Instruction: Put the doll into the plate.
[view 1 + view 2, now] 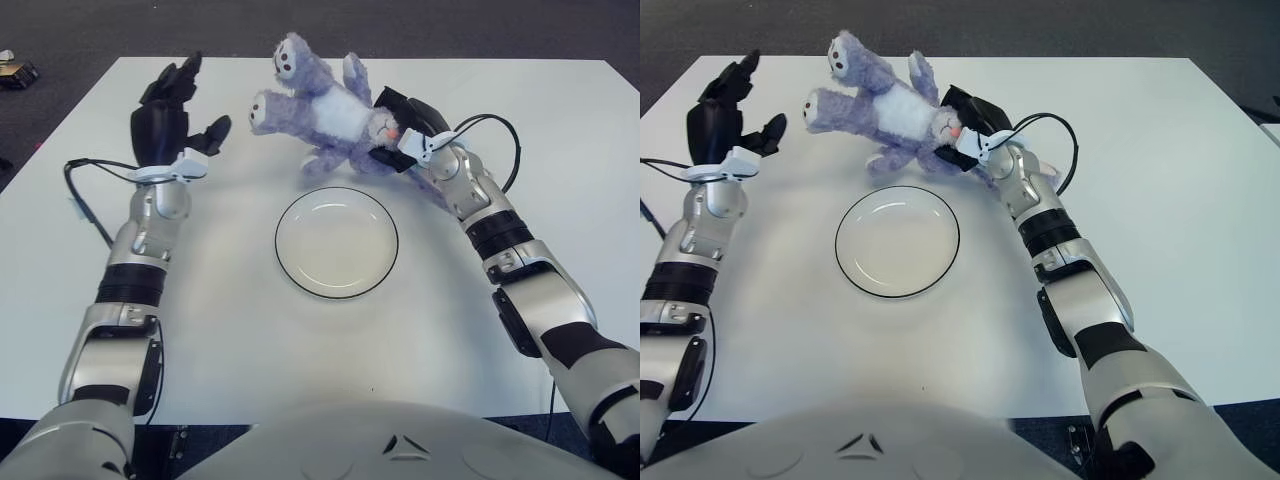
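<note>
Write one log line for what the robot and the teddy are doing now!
right hand: shut on doll, beyond plate | left hand: open, left of doll | plate: empty

A large white rectangular table (300, 330) carries a round white plate with a thin dark rim (336, 242) near its centre. At about 12 o'clock from the plate is a purple and white plush doll (325, 110), partly lifted.

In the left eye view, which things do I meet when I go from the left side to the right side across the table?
left hand (open, holding nothing) → doll → right hand gripping the doll. The plate lies nearer, below the doll, so it has no clear place in this order.
</note>
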